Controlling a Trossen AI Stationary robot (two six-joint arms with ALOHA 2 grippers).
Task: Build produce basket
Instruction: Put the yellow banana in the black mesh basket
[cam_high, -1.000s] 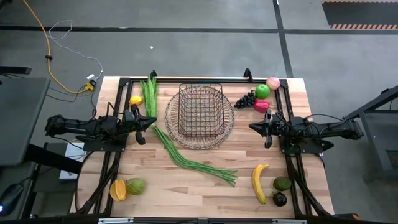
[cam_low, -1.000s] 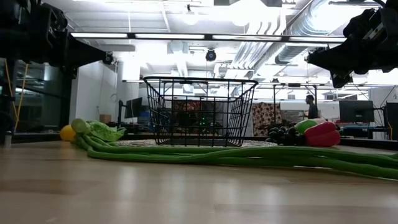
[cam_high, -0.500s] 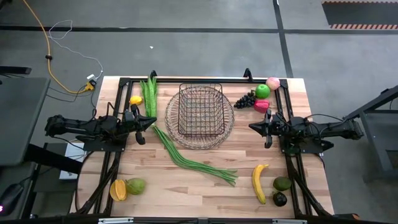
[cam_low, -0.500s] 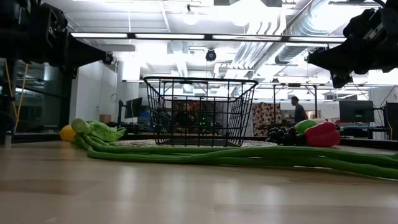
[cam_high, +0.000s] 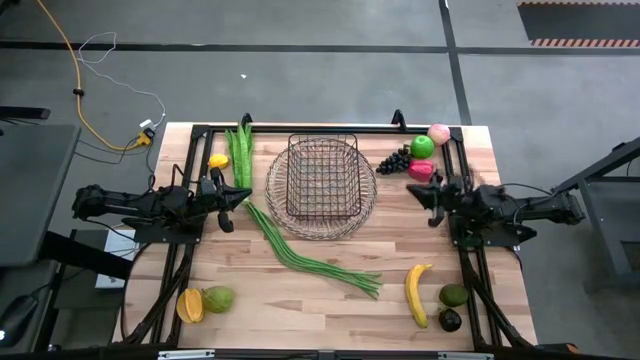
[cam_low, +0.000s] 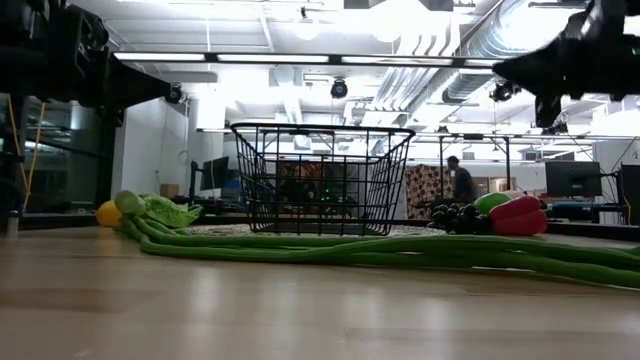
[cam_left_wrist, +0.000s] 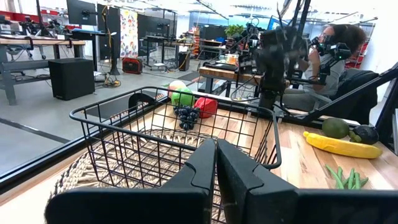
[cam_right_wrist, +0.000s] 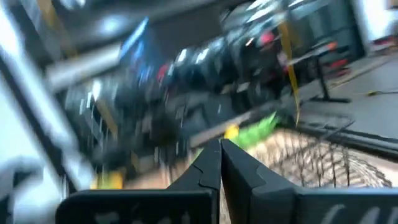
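Two dark, near-black arms are seen from above, each built of slim jointed segments with bulkier housings at the joints. The left gripper (cam_high: 243, 197) and the right gripper (cam_high: 411, 193) are made of the same matte black material. In the wrist views, each pair of fingers (cam_left_wrist: 239, 180) is shown as broad, angular, smooth-faced wedges.

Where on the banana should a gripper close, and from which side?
Probably across the middle of the banana, coming straight down. It lies flat on the table, lengthwise toward the near edge, with bare wood on both flanks; the avocados sit apart to its right.
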